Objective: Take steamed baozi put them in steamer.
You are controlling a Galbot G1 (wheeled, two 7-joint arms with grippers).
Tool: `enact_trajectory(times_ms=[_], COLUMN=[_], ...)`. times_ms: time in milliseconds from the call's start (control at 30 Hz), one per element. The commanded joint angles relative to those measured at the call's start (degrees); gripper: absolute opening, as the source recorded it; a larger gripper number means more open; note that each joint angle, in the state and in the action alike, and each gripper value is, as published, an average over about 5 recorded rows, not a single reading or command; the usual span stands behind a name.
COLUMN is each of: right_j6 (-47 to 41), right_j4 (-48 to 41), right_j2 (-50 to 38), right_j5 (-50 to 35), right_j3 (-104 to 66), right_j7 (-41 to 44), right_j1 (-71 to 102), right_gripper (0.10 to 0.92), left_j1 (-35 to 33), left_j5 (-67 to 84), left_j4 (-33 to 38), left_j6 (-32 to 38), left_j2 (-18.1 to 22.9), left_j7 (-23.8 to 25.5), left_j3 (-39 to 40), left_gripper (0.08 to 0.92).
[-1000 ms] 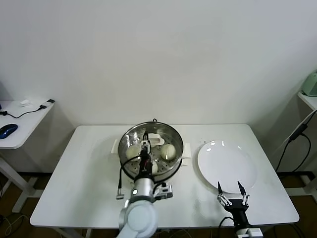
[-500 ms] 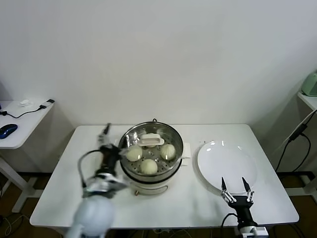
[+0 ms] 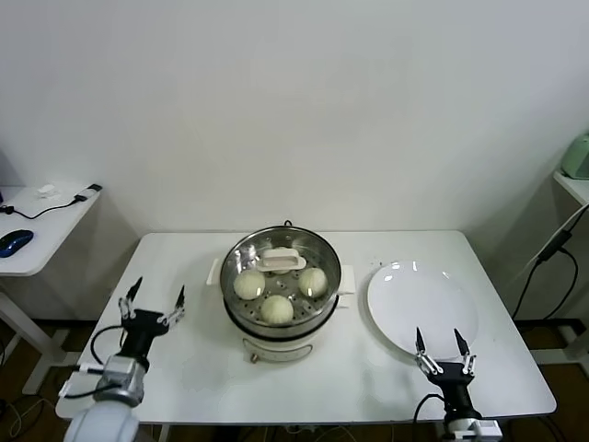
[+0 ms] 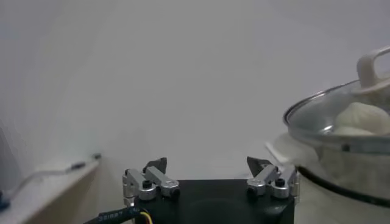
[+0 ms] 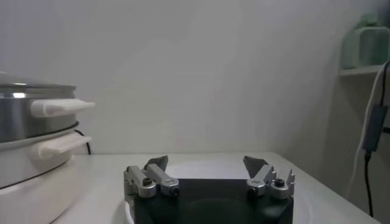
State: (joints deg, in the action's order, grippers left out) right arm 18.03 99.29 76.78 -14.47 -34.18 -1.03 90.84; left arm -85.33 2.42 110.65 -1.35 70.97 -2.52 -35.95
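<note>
The steamer (image 3: 237, 318) stands mid-table, a shiny steel pot on a white base. Three cream baozi (image 3: 248, 284) (image 3: 313, 280) (image 3: 277, 308) lie inside it. A glass lid with a white handle (image 3: 279, 261) rests over them; in the left wrist view the lid (image 4: 323, 115) covers a baozi (image 4: 365, 115). My left gripper (image 3: 152, 299) (image 4: 207, 163) hovers open and empty over the table left of the steamer. My right gripper (image 3: 443, 348) (image 5: 206, 161) is open and empty at the near edge of the white plate (image 3: 421, 295).
The plate right of the steamer holds nothing. A side desk (image 3: 37, 230) with a mouse and cables stands at the far left. A cable (image 3: 543, 258) hangs beside the table's right edge.
My left arm has drawn back from above the steamer to the table's near left, its fingers now wide apart. The lid stays on the steamer. The right gripper shifted slightly right.
</note>
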Motion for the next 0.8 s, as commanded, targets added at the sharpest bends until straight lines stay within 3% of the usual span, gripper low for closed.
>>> enact_trajectory(times_ms=[33,800], right_j6=[-0.1,-0.3], right_j4=[-0.4,0.4], right_j2=[-0.7,-0.8], right_j5=[-1.7,-1.5], right_j3=[-0.3,-0.2], right_j7=[0.1,0.2], right_j1=[0.1,0.2], right_gripper=[0.823,0.823], left_j1=[-4.3,-6.0], left_j5=[17.4,13.7], left_j4=[-6.3,-5.8], left_j6=[10.1,12.7], left_j2=[-0.8,0.5], left_j7=[-0.4,0.6], left_j3=[-3.2,1.0], left_gripper=[0.823,0.823])
